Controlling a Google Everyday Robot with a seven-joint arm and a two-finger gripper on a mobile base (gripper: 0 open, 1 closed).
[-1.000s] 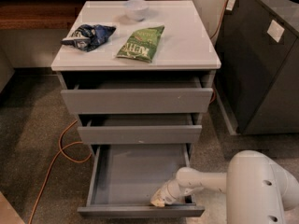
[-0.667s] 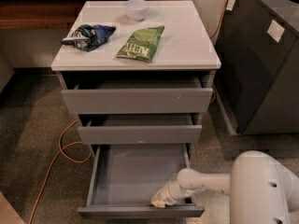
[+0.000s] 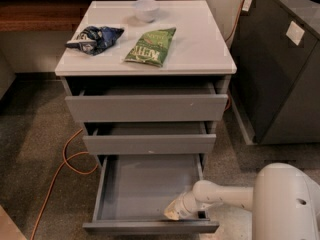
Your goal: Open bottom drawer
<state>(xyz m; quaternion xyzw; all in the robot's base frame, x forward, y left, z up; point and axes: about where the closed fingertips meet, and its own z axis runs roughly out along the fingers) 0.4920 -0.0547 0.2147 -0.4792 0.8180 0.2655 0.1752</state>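
The bottom drawer (image 3: 145,184) of the white-topped cabinet stands pulled far out, showing its shallow gray tray with nothing in it. Its slim gray front (image 3: 150,227) is at the lower edge of the view. My gripper (image 3: 173,212) reaches in from the right on a white arm and sits inside the drawer at its front right corner, just behind the front panel. The top drawer (image 3: 146,107) and the middle drawer (image 3: 149,144) are each pulled out a little.
On the cabinet top (image 3: 200,44) lie a white bowl (image 3: 146,9), a green snack bag (image 3: 151,46) and a dark blue bag (image 3: 95,38). An orange cable (image 3: 65,166) runs over the floor at left. A dark gray cabinet (image 3: 280,74) stands at right.
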